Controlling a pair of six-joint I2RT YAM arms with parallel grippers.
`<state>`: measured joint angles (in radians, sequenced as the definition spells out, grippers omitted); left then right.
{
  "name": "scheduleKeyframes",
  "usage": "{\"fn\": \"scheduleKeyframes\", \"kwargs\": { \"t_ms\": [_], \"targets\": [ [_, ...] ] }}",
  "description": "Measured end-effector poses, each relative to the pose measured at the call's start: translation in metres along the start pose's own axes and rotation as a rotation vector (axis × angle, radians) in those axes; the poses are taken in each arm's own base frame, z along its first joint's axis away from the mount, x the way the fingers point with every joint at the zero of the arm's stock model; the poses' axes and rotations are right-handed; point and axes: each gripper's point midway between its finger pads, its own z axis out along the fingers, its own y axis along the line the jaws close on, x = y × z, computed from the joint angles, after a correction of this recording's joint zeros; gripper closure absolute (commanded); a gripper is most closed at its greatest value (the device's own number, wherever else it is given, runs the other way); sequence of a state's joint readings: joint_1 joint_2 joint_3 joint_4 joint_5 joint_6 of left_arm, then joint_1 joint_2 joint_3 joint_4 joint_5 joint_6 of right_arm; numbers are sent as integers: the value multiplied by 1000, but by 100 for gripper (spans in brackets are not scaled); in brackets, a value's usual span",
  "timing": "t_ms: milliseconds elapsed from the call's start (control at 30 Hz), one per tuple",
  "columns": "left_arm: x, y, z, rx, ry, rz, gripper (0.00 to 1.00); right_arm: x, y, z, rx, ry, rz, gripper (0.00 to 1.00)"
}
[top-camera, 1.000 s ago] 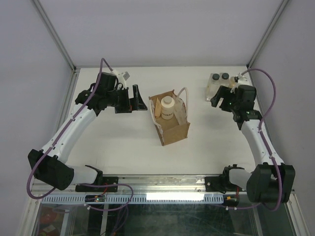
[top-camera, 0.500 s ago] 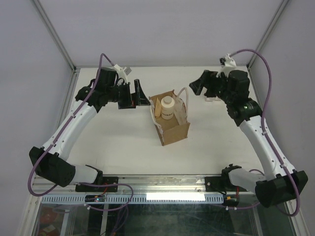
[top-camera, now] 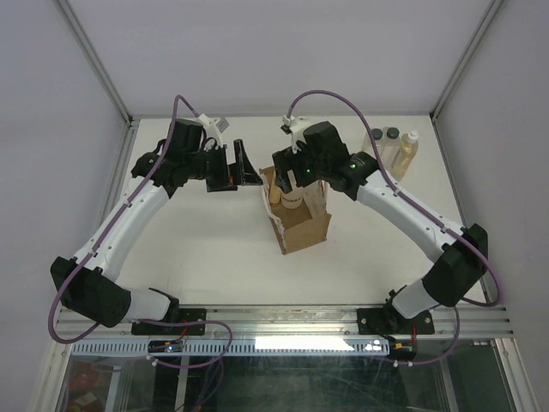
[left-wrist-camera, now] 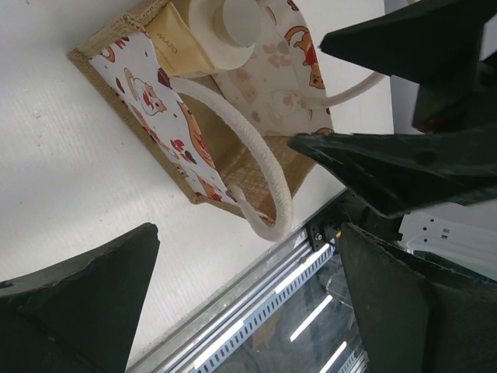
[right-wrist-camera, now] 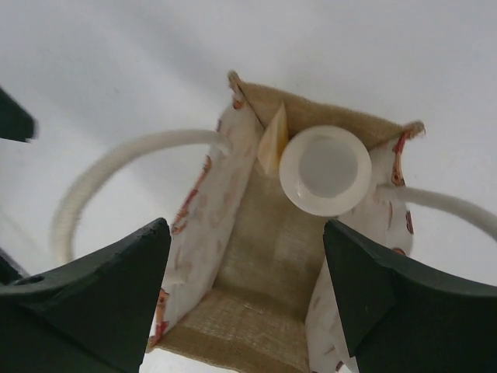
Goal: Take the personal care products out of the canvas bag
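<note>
The canvas bag [top-camera: 302, 225] stands open mid-table, with cream handles and patterned sides. Inside it are the whitish bottle [right-wrist-camera: 324, 169] with a round white cap and a tan flat pack [right-wrist-camera: 271, 141] against the back wall. My right gripper [top-camera: 293, 178] hovers open right above the bag's mouth, its jaws spanning the opening [right-wrist-camera: 245, 291]. My left gripper [top-camera: 243, 166] is open and empty just left of the bag [left-wrist-camera: 225, 148]. Two clear bottles with black caps [top-camera: 383, 142] and the amber bottle [top-camera: 406, 151] stand at the back right.
The bag's loop handles [right-wrist-camera: 116, 167] flop outwards to both sides. The table's metal front rail [left-wrist-camera: 256, 287] shows in the left wrist view. Grey enclosure walls surround the table on three sides.
My right arm has swung from the bottles at the back right to above the bag, leaving the amber bottle standing beside the clear ones. My left arm has barely moved.
</note>
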<state>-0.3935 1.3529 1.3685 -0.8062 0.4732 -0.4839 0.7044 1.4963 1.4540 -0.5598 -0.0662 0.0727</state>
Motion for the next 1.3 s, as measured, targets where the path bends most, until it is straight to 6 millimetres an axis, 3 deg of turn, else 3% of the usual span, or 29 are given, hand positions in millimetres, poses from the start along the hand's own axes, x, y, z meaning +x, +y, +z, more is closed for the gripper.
{"fn": "scheduleKeyframes", "kwargs": {
  "t_ms": [167,533,867,1300],
  "targets": [
    [2,0,-1,0,-1,-1,1,39,-22,16,96,130,-32,17],
    [1,-2,-5,5,-11,6,1,86,-49,58,191,305,-107,16],
    [3,0,-10,-12,-30,11,1,94,-65,74,224,345,-146,21],
    [3,0,-12,-18,-36,14,1,86,-68,98,123,289,-160,11]
  ]
}}
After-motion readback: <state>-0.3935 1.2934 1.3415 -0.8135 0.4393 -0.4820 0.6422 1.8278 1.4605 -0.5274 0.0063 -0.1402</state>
